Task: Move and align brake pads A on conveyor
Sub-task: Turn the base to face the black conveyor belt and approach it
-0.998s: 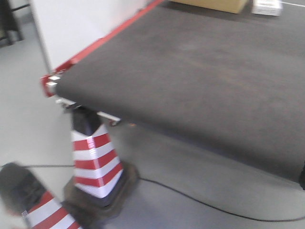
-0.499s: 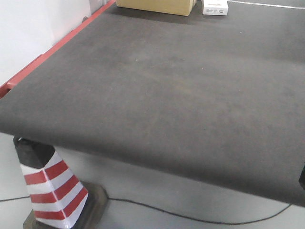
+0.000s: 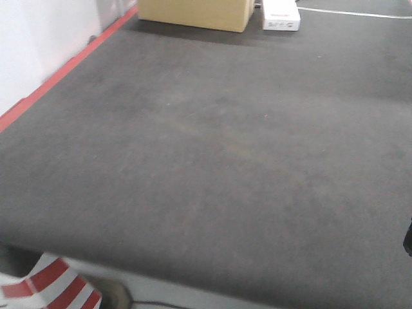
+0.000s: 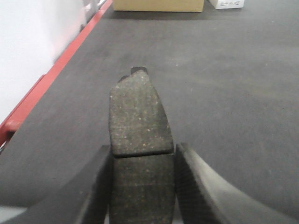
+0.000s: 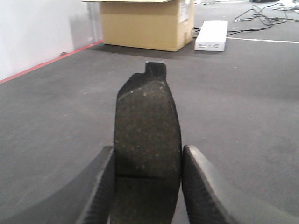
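Now, in the front view, looking down on the conveyor [image 3: 212, 161] from much closer than a second ago. Seeing only a tip of the striped cone [image 3: 45, 286] at the bottom left, after seeing the whole cone before. Seeing more of the cardboard box [image 3: 193, 13] and the white box [image 3: 280, 16] at the far end, with the red strip [image 3: 58, 74] running along the left side. Finding no pads lying on this part of the belt yet. Probably nearing the end of the ride over and getting ready for the putting-down part.

Next, in the left wrist view, pinching the first brake pad [image 4: 140, 121] between the left jaws. Holding it by its near end, pressing on both long sides, with the thin groove right at the tips. Pointing the far end out over the dark belt, not far from the red strip. Not showing clearly how high above the belt.

Then, in the right wrist view, pinching the second brake pad [image 5: 147, 126] between the right jaws the same way, groove down between the tips. Pointing it toward the cardboard box, well apart from it, out over the belt.

Likely needing to lower each pad flat onto the belt, then line both up side by side. Needing care not to twist one while letting go.
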Controlling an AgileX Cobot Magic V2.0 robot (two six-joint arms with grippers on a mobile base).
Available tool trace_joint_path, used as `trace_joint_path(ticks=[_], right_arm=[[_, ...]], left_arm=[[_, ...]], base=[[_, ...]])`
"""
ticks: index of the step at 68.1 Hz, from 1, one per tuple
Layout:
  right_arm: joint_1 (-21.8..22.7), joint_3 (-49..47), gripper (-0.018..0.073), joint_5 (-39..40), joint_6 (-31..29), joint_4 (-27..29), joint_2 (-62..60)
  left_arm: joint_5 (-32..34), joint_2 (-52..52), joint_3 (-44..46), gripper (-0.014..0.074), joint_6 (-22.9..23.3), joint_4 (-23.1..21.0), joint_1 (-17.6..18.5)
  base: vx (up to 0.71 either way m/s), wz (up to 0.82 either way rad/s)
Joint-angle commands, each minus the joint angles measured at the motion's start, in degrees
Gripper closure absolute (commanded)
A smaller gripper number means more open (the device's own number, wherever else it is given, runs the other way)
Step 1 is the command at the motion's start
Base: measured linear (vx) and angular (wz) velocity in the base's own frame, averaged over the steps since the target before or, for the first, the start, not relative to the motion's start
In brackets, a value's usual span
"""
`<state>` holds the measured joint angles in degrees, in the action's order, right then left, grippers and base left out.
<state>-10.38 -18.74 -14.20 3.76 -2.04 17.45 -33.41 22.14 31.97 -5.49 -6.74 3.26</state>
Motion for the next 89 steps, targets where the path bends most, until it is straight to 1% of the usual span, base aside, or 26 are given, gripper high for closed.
trace_joint_path(ticks=[1,47,89], right_arm=[[0.05,-1.75,0.0536,6.00,-0.28,-0.20,0.41],[0.05,-1.75,0.0536,6.00,-0.28,-0.20,0.41],[0.05,-1.75,0.0536,6.00,-0.28,-0.20,0.41]], left_arm=[[5.51,0.34,1.75,0.0524,0.06,-0.65,0.29],[5.51,0.34,1.75,0.0524,0.06,-0.65,0.29],[5.51,0.34,1.75,0.0524,0.06,-0.65,0.29]], base=[[0.24,-0.24],[0.16,-0.42],[0.00,0.02]])
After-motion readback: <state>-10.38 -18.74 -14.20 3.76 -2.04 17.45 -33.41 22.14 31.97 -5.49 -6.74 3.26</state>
